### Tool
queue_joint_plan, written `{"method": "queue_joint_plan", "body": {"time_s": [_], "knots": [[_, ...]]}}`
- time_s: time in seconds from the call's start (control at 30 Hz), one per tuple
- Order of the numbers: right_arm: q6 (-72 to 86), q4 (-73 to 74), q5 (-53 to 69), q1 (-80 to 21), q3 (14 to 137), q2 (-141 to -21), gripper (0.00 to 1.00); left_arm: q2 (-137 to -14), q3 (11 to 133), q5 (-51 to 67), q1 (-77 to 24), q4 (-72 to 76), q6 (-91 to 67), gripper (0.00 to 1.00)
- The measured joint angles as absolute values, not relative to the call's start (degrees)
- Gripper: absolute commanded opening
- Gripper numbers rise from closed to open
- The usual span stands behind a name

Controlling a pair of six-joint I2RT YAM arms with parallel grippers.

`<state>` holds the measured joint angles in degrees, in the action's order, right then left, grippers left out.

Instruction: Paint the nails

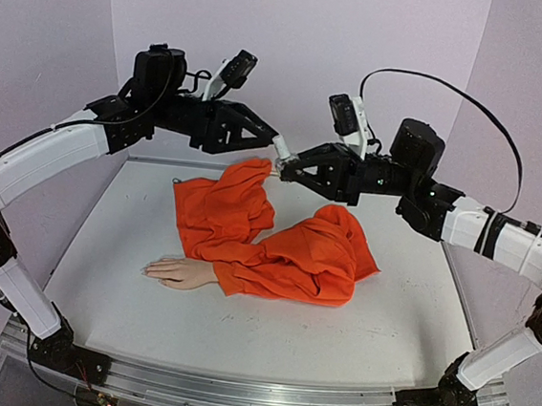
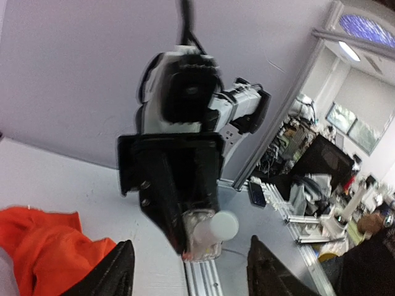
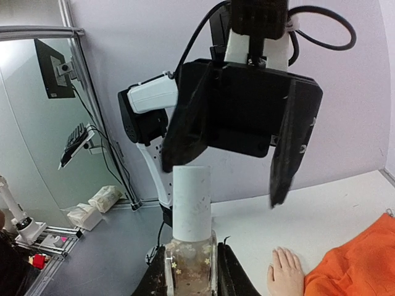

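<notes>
My right gripper (image 1: 292, 167) (image 3: 191, 274) is shut on a small clear glass bottle (image 3: 190, 262) with gold flecks and a tall white cap (image 3: 191, 200), held in the air above the back of the table. My left gripper (image 1: 274, 147) (image 2: 191, 271) is open and faces the cap (image 2: 223, 226) end-on, its fingers (image 3: 284, 154) spread wide to either side without touching it. The pale mannequin hand (image 1: 180, 272) (image 3: 284, 271) lies flat on the table with an orange sleeve (image 1: 277, 242). Its nails (image 1: 149, 269) are small but can be made out.
The orange garment (image 2: 43, 246) (image 3: 352, 265) is bunched across the middle of the white table (image 1: 366, 318). Purple walls close in the back and sides. The aluminium rail (image 1: 253, 393) runs along the near edge.
</notes>
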<state>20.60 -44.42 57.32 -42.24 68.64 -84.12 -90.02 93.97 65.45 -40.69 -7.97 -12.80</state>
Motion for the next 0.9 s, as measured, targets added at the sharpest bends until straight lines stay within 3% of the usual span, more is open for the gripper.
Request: {"method": "queue_joint_plan", "body": {"time_s": [0.1, 0.4, 0.63, 0.9], "knots": [[15.2, -41.2, 50.5, -41.9, 67.2, -81.2, 0.0, -89.1, 91.7, 61.8, -38.3, -8.6, -16.2, 0.77], [5.5, -31.6, 24.5, -42.3, 67.2, -79.5, 0.0, -87.9, 88.3, 52.7, -36.4, -10.7, -26.1, 0.73], [1.4, -27.3, 14.7, -44.6, 70.0, -82.7, 0.0, -89.1, 93.0, 46.5, -38.0, -18.6, -26.0, 0.73], [-3.5, -24.4, 11.5, -48.2, 72.5, -85.7, 0.0, -91.3, 96.8, 44.7, -38.6, -22.2, -25.2, 0.57]]}}
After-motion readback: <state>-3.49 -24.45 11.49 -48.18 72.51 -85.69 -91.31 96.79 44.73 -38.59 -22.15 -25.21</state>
